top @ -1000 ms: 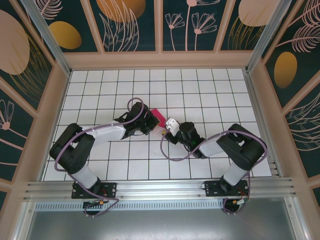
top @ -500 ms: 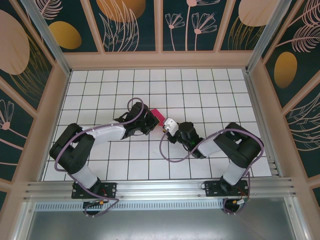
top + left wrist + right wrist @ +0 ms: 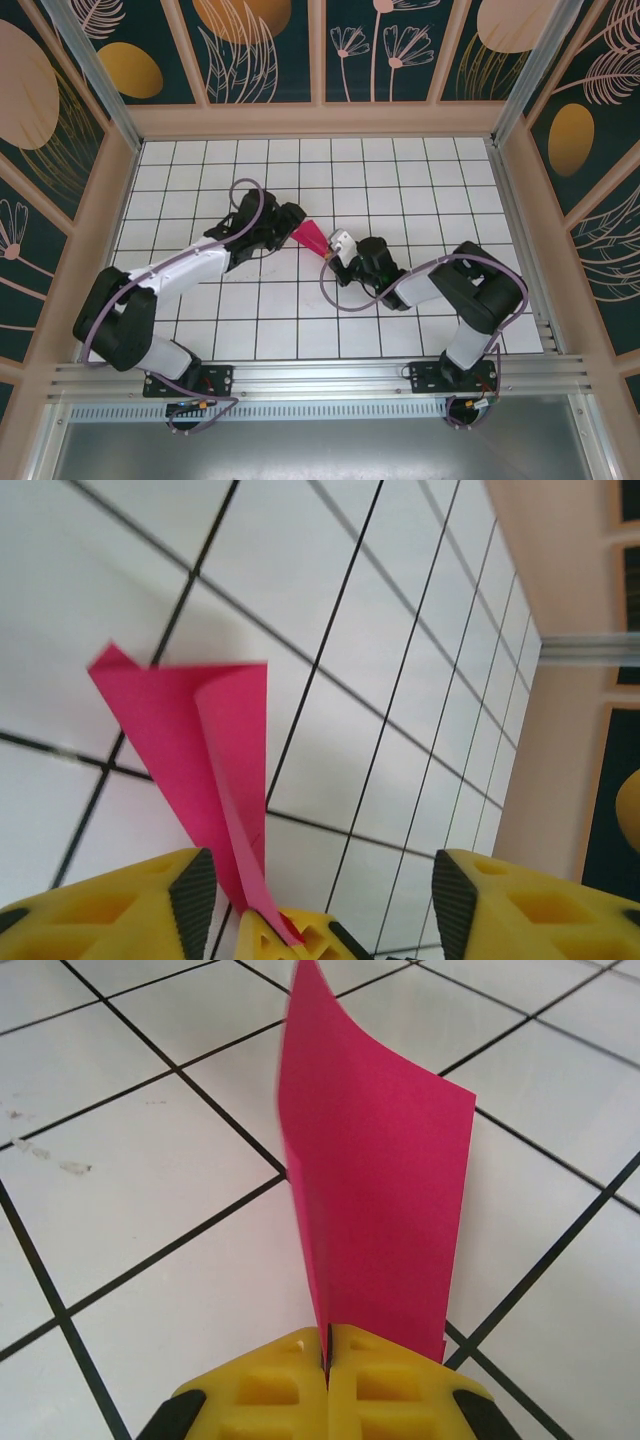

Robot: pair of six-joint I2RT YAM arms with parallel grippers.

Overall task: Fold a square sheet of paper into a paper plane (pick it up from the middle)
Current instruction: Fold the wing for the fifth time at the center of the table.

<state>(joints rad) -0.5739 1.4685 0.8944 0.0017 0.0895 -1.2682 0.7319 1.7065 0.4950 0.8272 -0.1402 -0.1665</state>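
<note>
The square sheet of paper (image 3: 308, 235) is magenta-pink and folded into a narrow pointed paper plane shape, standing on edge off the table. My right gripper (image 3: 327, 250) is shut on its narrow end. In the right wrist view the right gripper (image 3: 328, 1345) has its yellow fingers pressed together on the paper (image 3: 385, 1200), which rises in front of it. My left gripper (image 3: 289, 219) stands open just left of the paper's wide end. In the left wrist view the left gripper (image 3: 322, 885) holds nothing, and the paper (image 3: 190, 740) lies between its fingers without touching them.
The white gridded table (image 3: 400, 190) is walled by wooden panels on the left, back and right. A purple cable (image 3: 340, 300) loops on the table near the right arm. The aluminium rail (image 3: 320, 375) runs along the near edge.
The left gripper has opened, let go of the paper and drawn back to the left. The right gripper has closed on the paper's narrow end and barely moved.
</note>
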